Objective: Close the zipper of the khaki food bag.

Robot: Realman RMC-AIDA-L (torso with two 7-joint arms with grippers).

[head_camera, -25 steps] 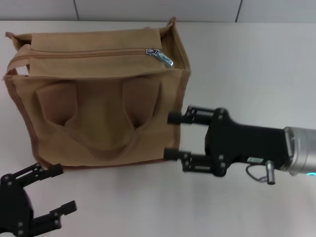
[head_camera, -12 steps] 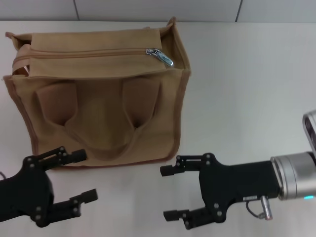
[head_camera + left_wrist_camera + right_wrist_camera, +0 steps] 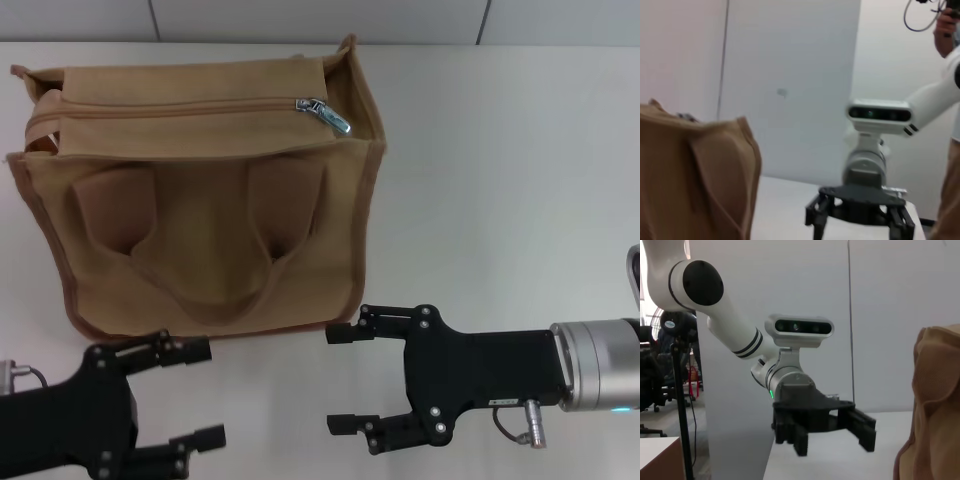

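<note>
A pale, matte surface [image 3: 500,150] runs back to a light panelled wall, and the khaki food bag [image 3: 200,200] sits on it toward the robot's left, far side, standing upright with its broad front face turned to the robot. Along the bag's top panel the zipper [image 3: 170,108] runs as a tan line from the left end across to the right, where the small silver slider [image 3: 312,105] rests near the right end with its pull tab [image 3: 338,122] lying angled over the edge of the panel; from here the teeth look drawn together along that whole stretch. A looped fabric handle droops flat against the front face, and darker brown piping [image 3: 368,220] traces the bag's edges. Nothing is touching the bag. Just in front of its lower right corner, the right claw [image 3: 345,380] hovers over the surface with its black fingers spread wide apart and pointing toward the robot's left, holding nothing. The left claw [image 3: 205,395] sits near the bag's lower left front edge, at the near margin of the head view, its fingers likewise parted and empty, pointing toward the right one. From each wrist the other arm's claw shows across the surface, with the bag's tan side [image 3: 935,405] at the edge.
</note>
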